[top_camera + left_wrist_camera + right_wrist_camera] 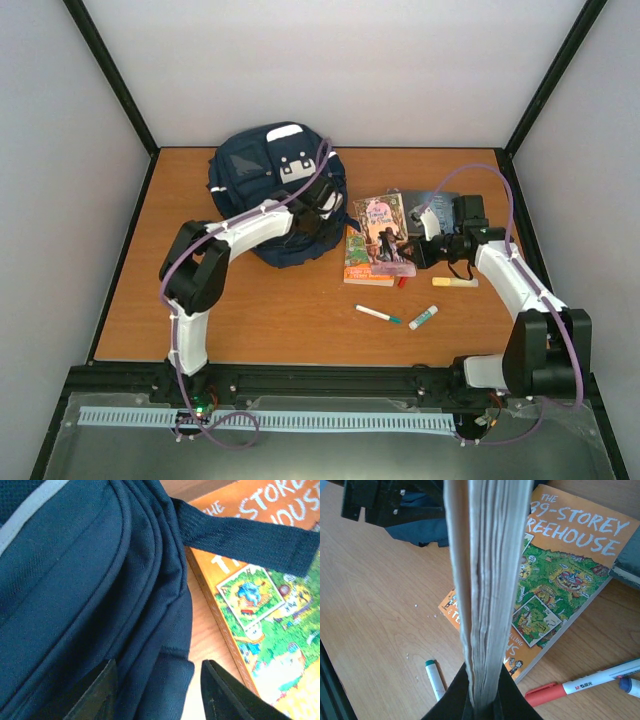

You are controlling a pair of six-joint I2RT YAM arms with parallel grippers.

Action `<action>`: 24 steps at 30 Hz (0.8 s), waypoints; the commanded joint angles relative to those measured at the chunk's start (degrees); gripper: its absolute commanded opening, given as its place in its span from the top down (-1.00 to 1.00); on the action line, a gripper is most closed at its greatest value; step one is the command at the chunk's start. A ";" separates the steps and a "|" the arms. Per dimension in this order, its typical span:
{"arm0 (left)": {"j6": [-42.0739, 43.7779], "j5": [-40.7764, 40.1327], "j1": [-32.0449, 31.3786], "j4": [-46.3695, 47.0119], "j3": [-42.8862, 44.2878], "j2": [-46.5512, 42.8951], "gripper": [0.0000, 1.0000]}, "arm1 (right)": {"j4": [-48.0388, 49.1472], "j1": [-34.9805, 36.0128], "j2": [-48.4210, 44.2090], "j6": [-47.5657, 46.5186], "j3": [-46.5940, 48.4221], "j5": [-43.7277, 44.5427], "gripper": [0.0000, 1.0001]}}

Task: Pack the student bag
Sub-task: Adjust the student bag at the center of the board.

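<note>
The student bag (270,185), navy with white stripes, lies at the back middle of the table. My left gripper (320,212) is at its right edge. In the left wrist view the jaws straddle a fold of the bag's fabric (172,680). The left finger (95,695) rests against the bag, and the right finger (225,695) stands a little off the fold. My right gripper (420,252) is shut on a pink-covered book (385,232) held above the table. That book's page edges (490,580) rise straight up from the jaws.
An orange Treehouse book (362,268) lies flat beside the bag, with a dark strap (250,537) across it. A green-capped marker (378,315), a white stick (423,318), a red marker (580,685) and a yellow item (455,282) lie nearby. A dark notebook (432,203) sits behind.
</note>
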 commanded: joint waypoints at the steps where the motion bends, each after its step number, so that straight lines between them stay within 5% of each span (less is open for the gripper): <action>1: 2.48 -5.09 -0.99 -3.26 4.91 3.16 0.08 | 1.49 -0.42 0.39 -0.25 -0.06 -0.78 0.94; 5: 2.99 -9.69 -1.50 -5.87 6.87 5.23 0.27 | 1.31 -0.43 0.76 -0.27 -0.13 -1.22 0.94; 12: 2.19 -12.18 -1.55 -5.41 3.81 0.67 0.97 | 1.23 -0.44 1.92 0.34 -0.38 -2.13 0.95; 24: -12.16 -11.14 -2.24 -0.51 -18.47 -21.63 0.98 | 0.95 -0.38 1.98 1.05 -0.62 -4.79 0.95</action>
